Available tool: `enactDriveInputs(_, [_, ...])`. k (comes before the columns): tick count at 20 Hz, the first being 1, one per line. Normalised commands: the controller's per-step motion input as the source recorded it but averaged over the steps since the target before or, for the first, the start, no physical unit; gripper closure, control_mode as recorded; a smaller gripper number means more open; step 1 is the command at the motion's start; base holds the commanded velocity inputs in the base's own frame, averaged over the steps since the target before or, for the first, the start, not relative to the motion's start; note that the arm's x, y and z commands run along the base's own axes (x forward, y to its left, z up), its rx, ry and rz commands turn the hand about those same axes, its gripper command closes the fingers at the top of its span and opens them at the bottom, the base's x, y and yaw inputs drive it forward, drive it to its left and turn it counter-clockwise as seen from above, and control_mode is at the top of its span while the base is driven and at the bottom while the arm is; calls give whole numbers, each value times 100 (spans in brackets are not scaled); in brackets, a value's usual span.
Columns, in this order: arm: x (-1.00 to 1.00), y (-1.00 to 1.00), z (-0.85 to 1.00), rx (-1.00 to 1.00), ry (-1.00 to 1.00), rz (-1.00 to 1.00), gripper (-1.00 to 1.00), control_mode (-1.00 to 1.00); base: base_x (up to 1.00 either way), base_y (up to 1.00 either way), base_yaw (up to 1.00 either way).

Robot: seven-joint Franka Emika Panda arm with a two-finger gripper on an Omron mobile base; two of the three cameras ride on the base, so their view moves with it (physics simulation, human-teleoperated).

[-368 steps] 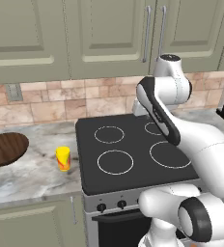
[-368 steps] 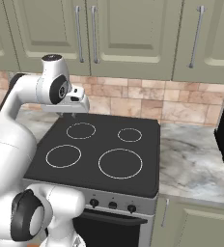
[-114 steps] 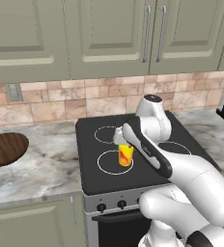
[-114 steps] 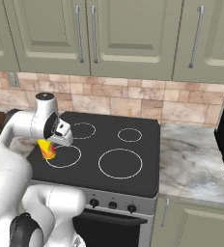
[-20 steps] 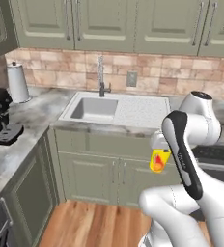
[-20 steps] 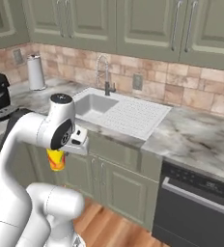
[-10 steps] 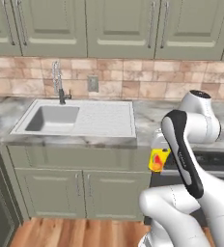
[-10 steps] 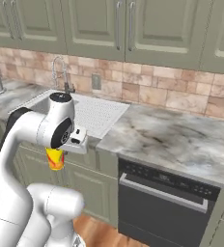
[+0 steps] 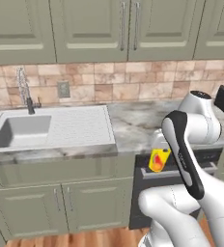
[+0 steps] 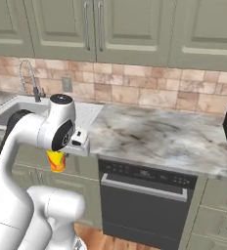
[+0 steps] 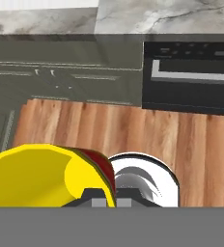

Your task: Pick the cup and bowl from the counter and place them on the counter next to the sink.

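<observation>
Since half a second ago the base has driven on, so the sink (image 9: 46, 129) sits further left in both base views. Counter (image 10: 159, 134) lies ahead, above a black dishwasher (image 10: 145, 205). Clamped shut on the cup (image 9: 159, 157), the gripper (image 10: 61, 152) holds it in front of the cabinets, above counter level.

The worktop (image 9: 133, 126) is grey-white marbled stone with a dull sheen. The cup (image 9: 158, 159) looks like smooth yellow plastic — glossy. The sink (image 9: 51, 129) is matt white with a ribbed drainboard and a metal faucet (image 9: 25, 90) — the floor (image 11: 133, 135) is wood planks.
</observation>
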Motion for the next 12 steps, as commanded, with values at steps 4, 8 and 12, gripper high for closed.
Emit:
enactDriveInputs(4, [0,0,0,0,0,0,100,100,45,12,-16])
enactDriveInputs(8, [0,0,0,0,0,0,100,100,52,14,-12])
enactDriveInputs(12, [0,0,0,0,0,0,100,100,55,20,-12])
